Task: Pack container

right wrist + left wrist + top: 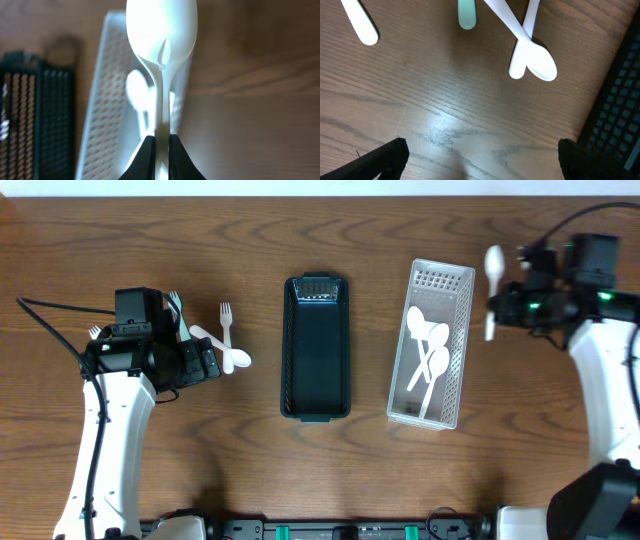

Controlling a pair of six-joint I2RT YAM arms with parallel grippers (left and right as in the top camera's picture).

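Spoon point(493, 275), white plastic: clamped by its handle in the right tool point(161, 147), whose fingers are pressed shut on it; held above the desk point(380, 470), just right of the basket point(443, 275), level with its far end.

Basket, white, perforated: lies lengthwise on the desk and holds several stored spoons point(428, 340).

Tray point(288, 350), dark, slatted: just left of the basket, parallel to it.

Left tool point(482, 160): fingers spread wide, gripping nothing, over bare desk well left of the basket, beyond the tray.

Loose spoon point(232, 358), white: crossed with a fork point(226, 315), left of the basket, between tray and left tool.
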